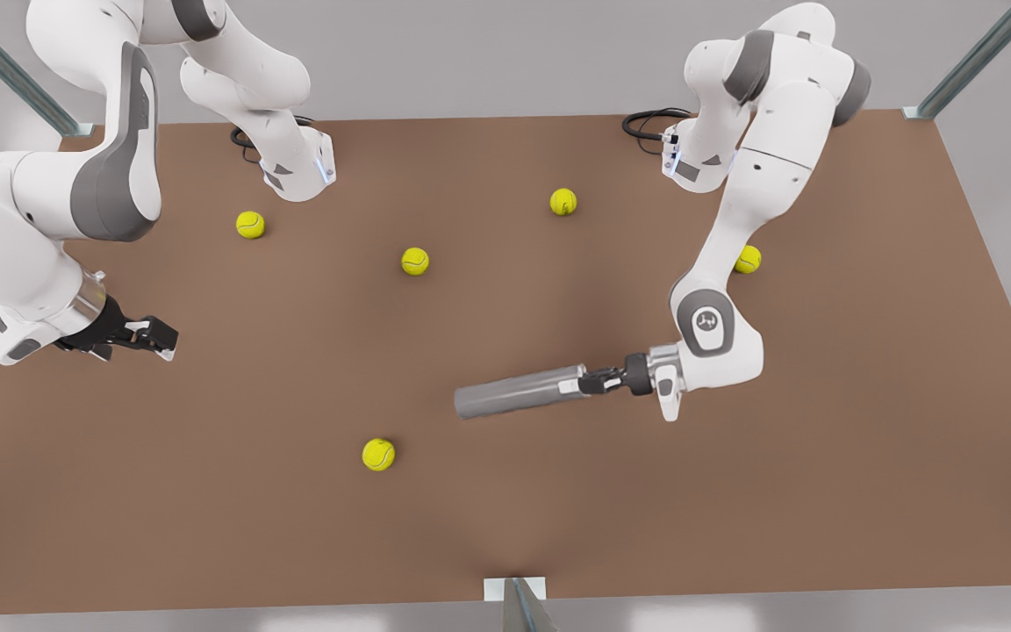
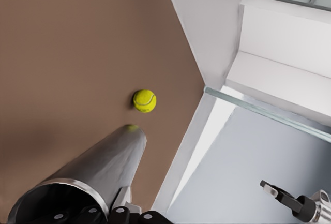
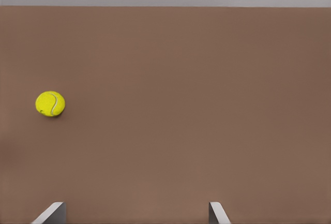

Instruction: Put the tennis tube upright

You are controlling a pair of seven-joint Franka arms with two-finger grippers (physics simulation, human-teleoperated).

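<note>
The tennis tube is held in the air above the brown table, its paler rim end pinched by the left gripper. Well away from the tube, the right gripper waits, fingers spread.

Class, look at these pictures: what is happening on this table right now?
The left gripper is shut on the rim end of the tennis tube, which is held in the air above the brown table, not yet upright. The right gripper waits open at the front view's left, holding nothing. Five tennis balls lie scattered around.
</note>
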